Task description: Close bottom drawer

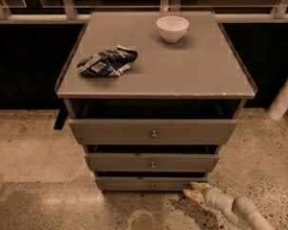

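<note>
Bottom drawer (129, 183) lowest in cabinet (182, 71), out slightly; dark gap above front, knob (151, 186) at ctr. Gripper (194, 193) low near floor (33, 152), just beside drawer's rt front corner; it is open. We judge push not yet begun. Advice: move contact toward ctr, near knob, so drawer doesn't rack. Push straight back, slow, stop when flush. Stay clear of middle drawer (120, 162) overhang. Bowl (172, 28) and packet (107, 62) on top: no jolts.
</note>
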Tool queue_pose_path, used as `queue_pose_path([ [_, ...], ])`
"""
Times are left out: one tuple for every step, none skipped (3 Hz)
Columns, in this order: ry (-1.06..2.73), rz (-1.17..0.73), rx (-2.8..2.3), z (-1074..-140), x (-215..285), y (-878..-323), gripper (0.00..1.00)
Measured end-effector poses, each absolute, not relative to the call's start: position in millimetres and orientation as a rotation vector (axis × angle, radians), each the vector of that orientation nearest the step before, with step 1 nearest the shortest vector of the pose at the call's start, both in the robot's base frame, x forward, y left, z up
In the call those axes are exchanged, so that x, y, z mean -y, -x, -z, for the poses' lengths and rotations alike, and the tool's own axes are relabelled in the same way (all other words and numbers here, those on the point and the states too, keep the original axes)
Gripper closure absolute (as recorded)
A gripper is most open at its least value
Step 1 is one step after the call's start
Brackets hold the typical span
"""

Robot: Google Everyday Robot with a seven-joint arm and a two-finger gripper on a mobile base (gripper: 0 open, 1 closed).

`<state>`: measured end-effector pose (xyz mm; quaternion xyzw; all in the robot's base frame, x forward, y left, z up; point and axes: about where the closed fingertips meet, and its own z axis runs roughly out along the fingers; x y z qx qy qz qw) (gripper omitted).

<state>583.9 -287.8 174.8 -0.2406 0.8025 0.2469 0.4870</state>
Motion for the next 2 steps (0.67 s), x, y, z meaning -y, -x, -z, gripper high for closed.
queue_pose_path([
  [0.585,-0.600,-1.952,-174.8,287.7,-583.8,0.00],
  [0.585,-0.600,-1.952,-174.8,284.1,-575.6,0.00],
])
